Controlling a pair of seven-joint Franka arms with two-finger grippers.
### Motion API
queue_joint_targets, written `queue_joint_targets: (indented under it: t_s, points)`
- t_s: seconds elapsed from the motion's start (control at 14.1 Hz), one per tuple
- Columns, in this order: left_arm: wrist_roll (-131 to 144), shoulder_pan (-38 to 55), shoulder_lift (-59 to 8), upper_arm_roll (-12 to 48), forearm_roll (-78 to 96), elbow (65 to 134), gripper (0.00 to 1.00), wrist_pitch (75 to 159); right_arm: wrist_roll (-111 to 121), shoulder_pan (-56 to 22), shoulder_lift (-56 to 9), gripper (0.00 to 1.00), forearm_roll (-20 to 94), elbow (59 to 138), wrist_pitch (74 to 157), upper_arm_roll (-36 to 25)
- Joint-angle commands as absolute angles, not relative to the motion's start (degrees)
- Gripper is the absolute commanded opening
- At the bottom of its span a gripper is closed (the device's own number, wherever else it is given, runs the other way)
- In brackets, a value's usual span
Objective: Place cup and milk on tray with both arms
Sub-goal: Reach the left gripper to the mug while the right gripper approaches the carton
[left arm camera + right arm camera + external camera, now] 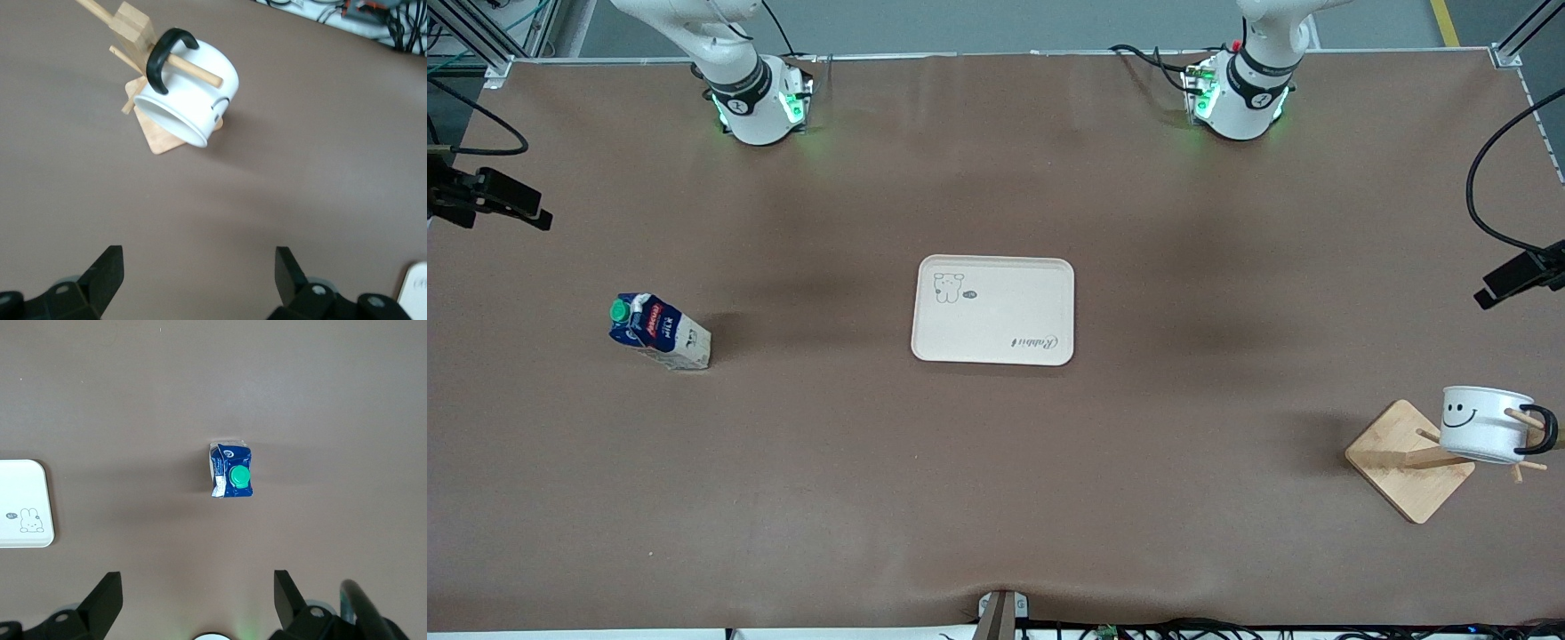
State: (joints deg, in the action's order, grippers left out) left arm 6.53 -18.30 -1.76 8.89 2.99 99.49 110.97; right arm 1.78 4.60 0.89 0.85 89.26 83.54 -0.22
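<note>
Brown cloth covers the whole counter [996,498]. Cream rectangular tray [993,310] with rounded corners, a small outline animal drawing and script lettering lies flat near the middle of the counter, nothing on it.

Small gable-top milk carton [660,332], dark blue top w/ green round screw cap, white lower part, red label, stands on the counter toward the right arm's end, well apart from the tray. In the right wrist view the carton [231,471] is seen from above, cap up, directly under and a bit ahead of the right pincer [198,603]. This pincer hangs in the air over the counter, released, both fingers spread wide, nothing between them. A corner of the tray [23,503] shows at the edge of the same view, to the side of the pincer.

White enamel-style mug [1487,424] w/ black smiley face and black loop handle hangs by its handle on a peg of the wooden peg stand [1409,460], toward the left arm's end, nearer to the front camera than the tray. In the left wrist view the mug [190,93] is tilted, mouth turned sideways, peg through the handle, ahead of the left pincer [200,283]. Left pincer also hangs over bare counter, released, fingers wide, touching nothing.
</note>
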Motion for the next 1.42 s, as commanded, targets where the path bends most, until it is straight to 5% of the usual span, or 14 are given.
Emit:
queue_joint_targets:
  t_s: [0.0,0.36,1.07,1.35]
  points:
    - [6.0,-19.8,1.5,9.4,6.6,109.2,1.0,121.4,1.5,4.7,0.3,1.0,1.5,88.0,82.8,-0.4]
    - [5.6,-19.9,0.5,9.4,6.9,115.7,1.0,135.9,1.8,4.7,-3.2,1.0,1.5,87.4,82.8,-0.4]
    - [5.6,-20.2,-5.8,9.3,14.1,115.2,1.0,147.1,8.9,5.5,-6.6,1.0,0.3,86.4,82.7,-0.7]
    - [5.6,-19.9,-9.0,9.4,14.1,114.9,0.88,152.2,8.4,5.5,-8.9,1.0,0.4,88.7,84.1,-0.7]
